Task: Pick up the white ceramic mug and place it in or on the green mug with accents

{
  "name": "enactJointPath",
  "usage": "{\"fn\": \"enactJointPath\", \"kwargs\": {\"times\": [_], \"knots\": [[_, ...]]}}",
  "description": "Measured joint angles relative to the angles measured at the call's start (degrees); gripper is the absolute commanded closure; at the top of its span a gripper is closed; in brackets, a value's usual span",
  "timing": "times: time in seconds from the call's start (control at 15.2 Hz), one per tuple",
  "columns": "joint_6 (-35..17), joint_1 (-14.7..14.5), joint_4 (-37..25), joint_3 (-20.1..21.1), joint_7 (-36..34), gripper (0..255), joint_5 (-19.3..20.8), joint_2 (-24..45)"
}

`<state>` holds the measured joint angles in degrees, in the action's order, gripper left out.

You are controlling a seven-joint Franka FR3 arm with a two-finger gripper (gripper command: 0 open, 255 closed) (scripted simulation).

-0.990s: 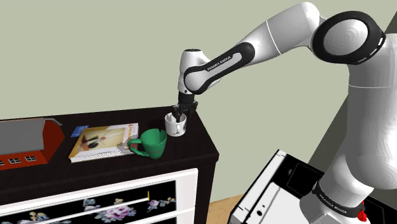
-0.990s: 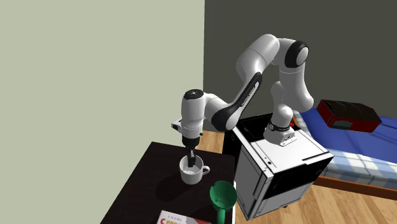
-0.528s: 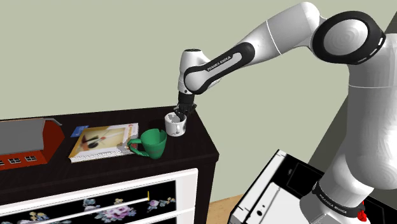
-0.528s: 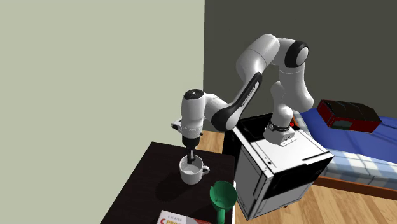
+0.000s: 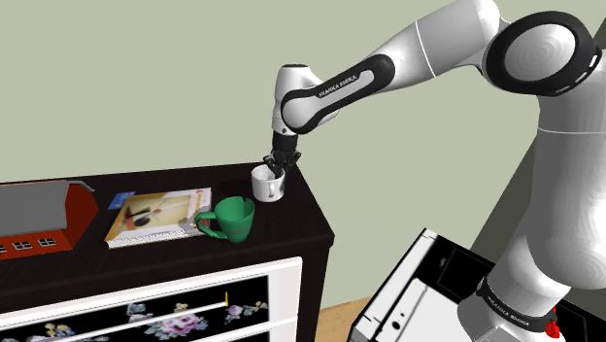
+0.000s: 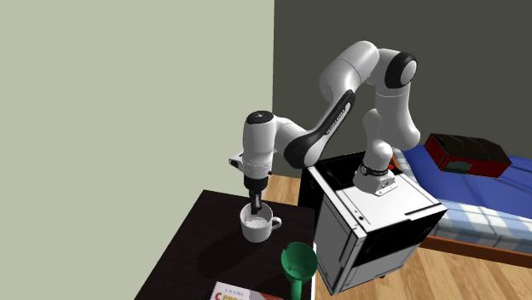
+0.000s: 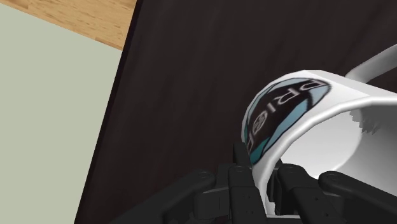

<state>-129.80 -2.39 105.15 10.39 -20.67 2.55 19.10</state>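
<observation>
The white mug (image 5: 267, 183) with a teal round emblem (image 7: 284, 109) is near the back right corner of the black dresser top (image 5: 296, 225). My gripper (image 5: 278, 165) comes down from above, shut on the mug's rim, one finger inside and one outside (image 7: 240, 167). In the second exterior view the gripper (image 6: 257, 208) reaches into the mug (image 6: 260, 227), whose handle points toward the stand. The green mug (image 5: 234, 218) stands upright just in front of it, toward the shoulder view's left, handle pointing left; its open mouth (image 6: 299, 258) shows in the second exterior view.
A thin book (image 5: 157, 216) lies left of the green mug, and a red-and-grey house model (image 5: 39, 220) stands further left. The dresser's right edge drops to wooden floor. The white stand (image 6: 375, 213) is close beside the dresser, with a bed (image 6: 477, 196) behind it.
The fingers have gone from apart to shut on the white mug's rim. The arm has since risen a little, and the mug sits slightly higher than before.
</observation>
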Motion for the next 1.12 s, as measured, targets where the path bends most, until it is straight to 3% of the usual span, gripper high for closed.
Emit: {"fn": "enactJointPath", "kwargs": {"times": [1.12], "knots": [[11.7,0.3,-7.4,0.4,0.5,255,-1.0,-4.4]]}}
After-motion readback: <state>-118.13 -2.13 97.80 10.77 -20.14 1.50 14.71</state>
